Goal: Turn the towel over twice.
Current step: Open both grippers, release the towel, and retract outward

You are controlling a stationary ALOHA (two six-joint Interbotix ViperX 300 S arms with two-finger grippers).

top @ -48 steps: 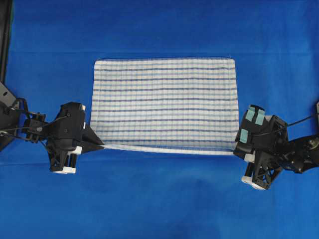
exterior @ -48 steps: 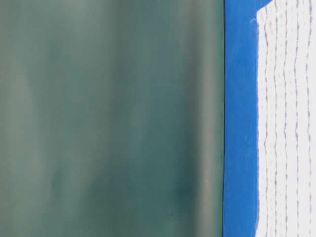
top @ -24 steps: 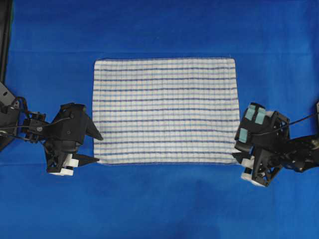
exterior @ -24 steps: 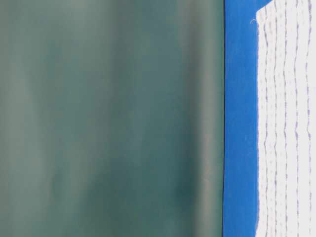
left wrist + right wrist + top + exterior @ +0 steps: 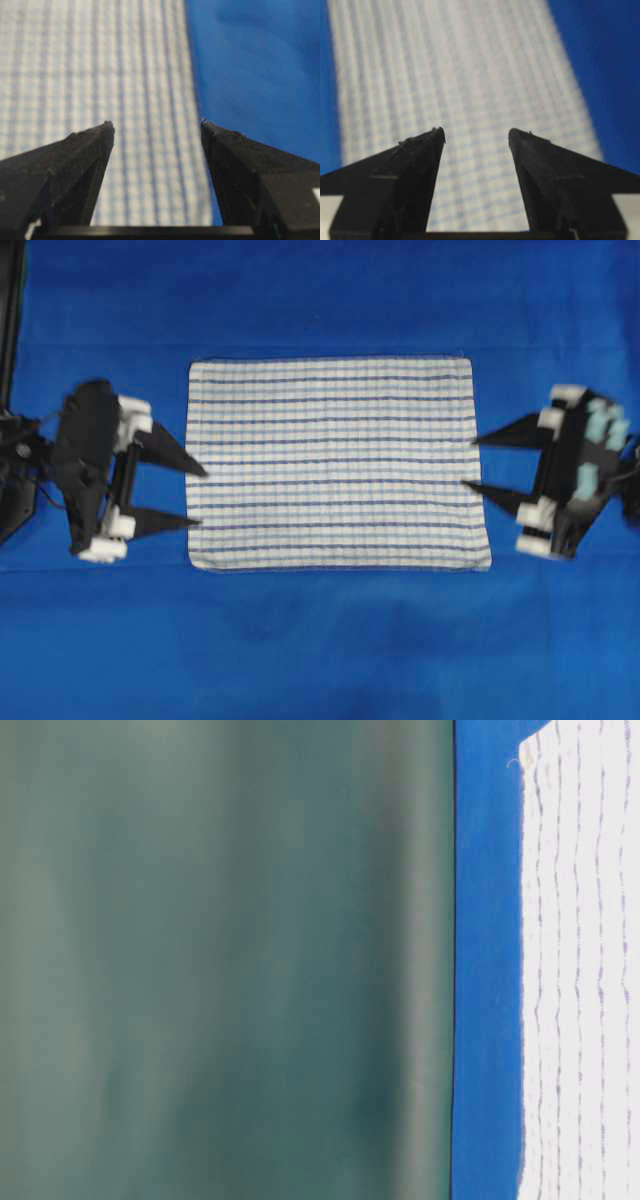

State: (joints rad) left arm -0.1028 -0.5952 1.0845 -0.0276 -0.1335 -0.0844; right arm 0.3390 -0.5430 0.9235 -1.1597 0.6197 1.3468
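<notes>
The towel [image 5: 335,463] lies flat and spread out in the middle of the blue sheet, checked side up, white with dark-blue and light-blue lines. It also shows in the table-level view as the towel [image 5: 585,970]. My left gripper [image 5: 198,497] hovers at the towel's left edge, open, nothing between its fingers; from its wrist camera the towel [image 5: 100,75] lies below the left gripper [image 5: 157,129]. My right gripper [image 5: 470,462] stands open at the right edge, tips just over the cloth; the towel [image 5: 460,75] fills the gap of the right gripper [image 5: 476,135].
The blue table sheet [image 5: 320,640] covers the whole work surface around the towel. A dark green backdrop [image 5: 220,960] stands behind the table. A black post [image 5: 10,320] runs along the far left edge.
Both grippers let go of the towel's near edge and opened. The edge dropped flat. Both arms then rose and swung toward the towel's side edges, further back.
</notes>
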